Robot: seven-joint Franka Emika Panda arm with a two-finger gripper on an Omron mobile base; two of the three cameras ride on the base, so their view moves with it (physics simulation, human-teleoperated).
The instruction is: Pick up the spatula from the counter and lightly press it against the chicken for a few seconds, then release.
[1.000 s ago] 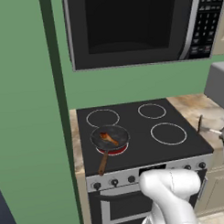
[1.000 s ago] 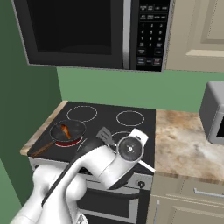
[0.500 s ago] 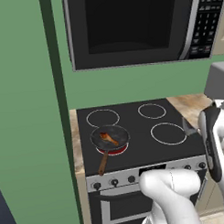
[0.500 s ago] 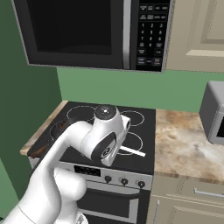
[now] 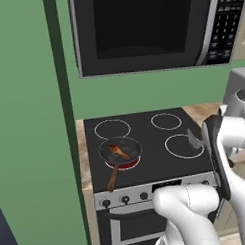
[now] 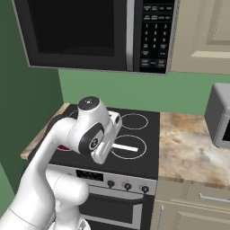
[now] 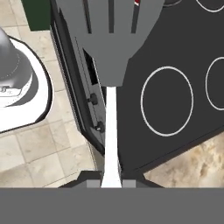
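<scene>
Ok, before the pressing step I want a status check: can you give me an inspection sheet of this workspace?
Surface: black cooktop; the burner under the pan glows red.
Job's things: spatula held near the front right burner; chicken in the pan, apart from the spatula.
Clutter: nothing seen.
Grippers: gripper shut on the spatula handle.
Cables: nothing seen.
Surroundings: microwave above; marble counter and grey appliance to the right.

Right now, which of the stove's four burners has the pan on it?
The front-left burner, glowing red beneath the pan; the other three rings carry nothing.
</scene>
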